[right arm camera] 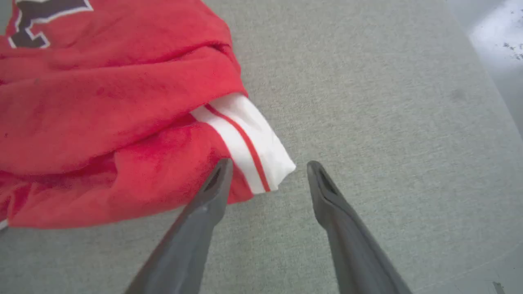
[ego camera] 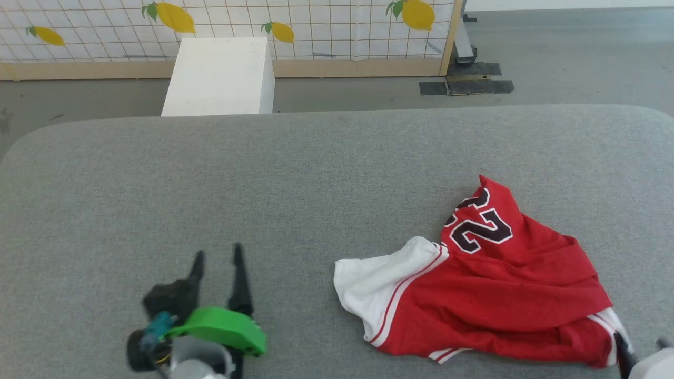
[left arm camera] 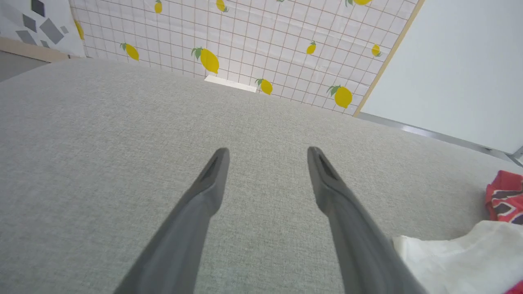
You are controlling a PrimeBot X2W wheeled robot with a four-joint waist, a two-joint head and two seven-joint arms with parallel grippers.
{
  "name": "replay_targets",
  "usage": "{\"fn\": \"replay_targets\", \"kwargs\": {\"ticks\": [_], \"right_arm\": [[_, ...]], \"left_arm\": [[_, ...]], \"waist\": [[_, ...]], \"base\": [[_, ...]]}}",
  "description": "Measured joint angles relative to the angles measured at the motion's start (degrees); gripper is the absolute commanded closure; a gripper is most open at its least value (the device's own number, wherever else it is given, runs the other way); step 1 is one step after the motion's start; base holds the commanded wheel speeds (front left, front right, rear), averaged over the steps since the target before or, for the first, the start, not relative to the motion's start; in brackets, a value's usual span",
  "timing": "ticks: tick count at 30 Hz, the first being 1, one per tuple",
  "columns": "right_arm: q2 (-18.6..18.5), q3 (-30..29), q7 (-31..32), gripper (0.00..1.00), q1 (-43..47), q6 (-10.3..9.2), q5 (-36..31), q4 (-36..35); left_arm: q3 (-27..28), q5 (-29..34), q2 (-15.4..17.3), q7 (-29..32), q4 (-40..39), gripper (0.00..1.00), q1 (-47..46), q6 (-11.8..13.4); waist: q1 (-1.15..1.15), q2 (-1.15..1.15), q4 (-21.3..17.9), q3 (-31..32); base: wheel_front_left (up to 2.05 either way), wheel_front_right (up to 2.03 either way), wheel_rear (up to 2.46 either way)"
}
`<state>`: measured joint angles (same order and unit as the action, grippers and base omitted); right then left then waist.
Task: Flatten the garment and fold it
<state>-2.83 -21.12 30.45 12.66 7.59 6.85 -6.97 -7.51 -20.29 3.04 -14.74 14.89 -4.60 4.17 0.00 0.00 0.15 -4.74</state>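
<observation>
Head view: one crumpled garment (ego camera: 489,295) lies near the desk's (ego camera: 316,173) front right edge.
Folds hide part of its black number and most of one white sleeve, while the other sleeve spreads leftward. There are two pincers. The left pincer (ego camera: 218,251) is released over bare desk, well apart from the garment. The right pincer (right arm camera: 269,164) is released, its fingers straddling the striped cuff's corner; contact is unclear. Wide bare desk lies to the left and beyond.

Grey fabric desk (ego camera: 316,158) w/ rounded corners. Behind it: grey floor (ego camera: 579,52), white box (ego camera: 218,76), lemon-print grid screen (ego camera: 316,26) in wood frame, black base plates (ego camera: 466,84).
</observation>
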Motion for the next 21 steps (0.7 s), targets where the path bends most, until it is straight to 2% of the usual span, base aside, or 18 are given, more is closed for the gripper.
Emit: {"fn": "replay_targets", "kwargs": {"ticks": [4,9,14,21], "right_arm": [[0.0,-0.7,-10.1,0.00,-2.6,0.00,-1.1,-1.0],[-0.1,1.3,-19.1,0.00,-3.9,-0.01,-2.3,-1.5],[0.0,6.2,-21.8,0.00,-4.9,-0.01,-2.2,-1.1],[0.0,10.3,-22.5,0.00,-5.9,-0.01,-0.7,-0.1]], "left_arm": [[-5.5,2.1,0.0,2.2,2.3,0.00,-3.3,-2.2],[-13.4,5.3,-0.1,10.6,7.3,0.00,-10.5,-6.8],[-19.9,8.5,0.5,23.2,15.1,0.00,-17.3,-9.7],[-24.8,8.1,1.9,39.5,20.6,0.00,-23.8,-11.1]], "waist": [[0.00,0.00,-0.8,-0.2],[0.00,0.00,-2.5,-0.7],[0.00,0.00,-4.4,-1.4],[0.00,0.00,-7.2,-2.7]], "base": [[0.00,0.00,0.00],[0.00,0.00,0.00],[0.00,0.00,0.00],[0.00,0.00,0.00]]}}
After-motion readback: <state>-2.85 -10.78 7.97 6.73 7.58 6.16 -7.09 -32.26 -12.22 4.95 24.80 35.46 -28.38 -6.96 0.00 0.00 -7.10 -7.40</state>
